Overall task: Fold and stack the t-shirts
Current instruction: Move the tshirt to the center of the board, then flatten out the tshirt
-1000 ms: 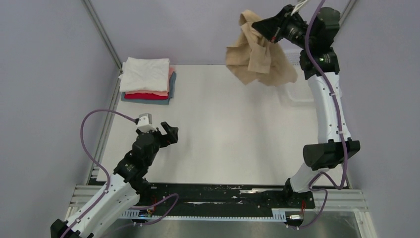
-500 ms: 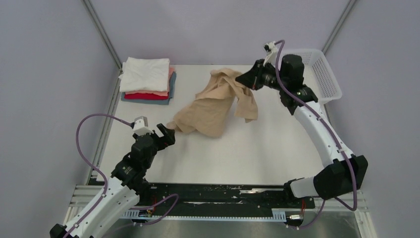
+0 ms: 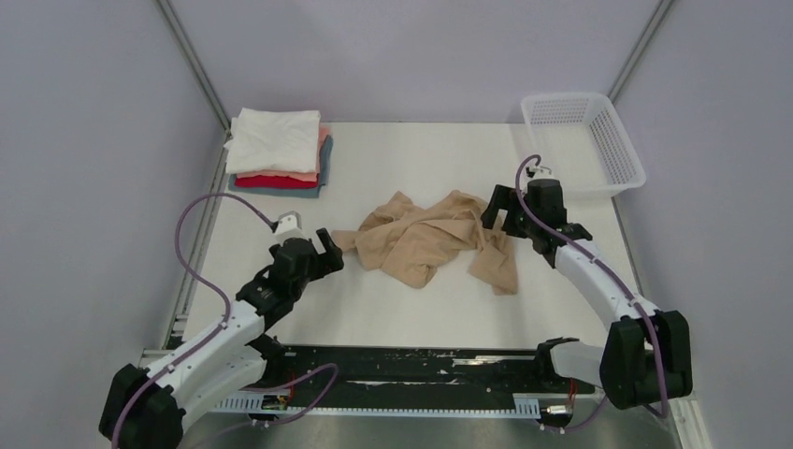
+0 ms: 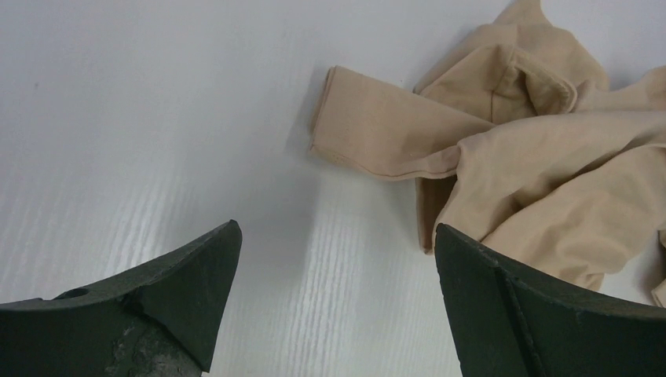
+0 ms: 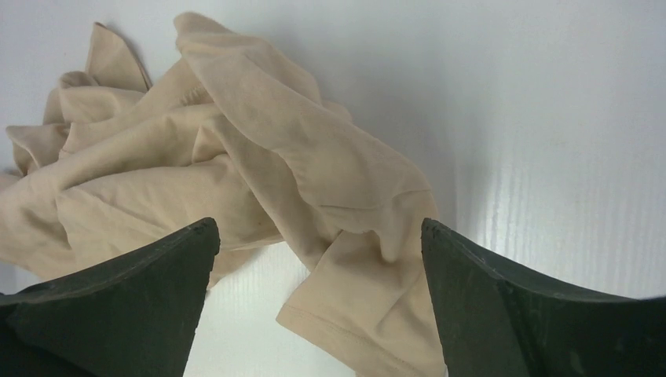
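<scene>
**Lead:** Where is the tan t-shirt on your feed?

**Operator:** I have it in the middle of the overhead frame. It lies crumpled and unfolded on the bench, with one flap trailing toward the lower right.

**Lead:** And your left end effector?

**Operator:** It's released, and I'm holding nothing with it. In the overhead view it sits just left of the heap. In the left wrist view its jaws stand wide apart at the bottom of the frame, with bare bench between them. One sleeve lies flat above the gap, apart from both jaws.

**Lead:** Right side?

**Operator:** My right end effector is also released. It's at the right edge of the heap in the overhead view. In the right wrist view the jaws are spread in the lower corners, and a hemmed fold of cloth shows between them. I can't tell whether either jaw touches the fabric.

**Lead:** The folded ones?

**Operator:** The stack is in the upper left of the overhead frame, well apart from the tan shirt. The white shirt is on top, pink and red edges show beneath it, and blue-grey is at the bottom. The white mesh basket is in the upper right.
</scene>
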`<move>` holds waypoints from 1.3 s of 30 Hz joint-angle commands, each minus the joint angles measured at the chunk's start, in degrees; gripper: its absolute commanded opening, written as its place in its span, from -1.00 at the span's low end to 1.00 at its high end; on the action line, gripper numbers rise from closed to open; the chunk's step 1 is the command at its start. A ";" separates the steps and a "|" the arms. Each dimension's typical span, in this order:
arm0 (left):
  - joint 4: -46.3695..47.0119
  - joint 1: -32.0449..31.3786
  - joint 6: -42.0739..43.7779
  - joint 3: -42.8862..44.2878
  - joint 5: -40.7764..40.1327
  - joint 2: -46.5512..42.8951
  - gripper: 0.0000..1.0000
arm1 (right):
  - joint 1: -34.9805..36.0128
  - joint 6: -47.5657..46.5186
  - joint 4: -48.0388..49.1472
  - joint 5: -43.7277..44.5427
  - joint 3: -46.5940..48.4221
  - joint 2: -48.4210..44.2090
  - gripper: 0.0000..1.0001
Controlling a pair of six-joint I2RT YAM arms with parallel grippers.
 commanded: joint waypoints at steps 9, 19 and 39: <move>15.03 11.18 -2.98 11.81 18.37 28.19 1.00 | 0.44 2.42 1.79 7.31 -7.15 -22.45 1.00; 15.02 11.85 -5.26 18.26 18.42 43.72 0.57 | 0.48 0.84 3.65 1.91 -8.86 -24.67 1.00; 20.70 11.93 1.70 15.98 20.00 42.13 -1.00 | 5.31 -31.02 0.84 -10.82 21.42 16.88 0.96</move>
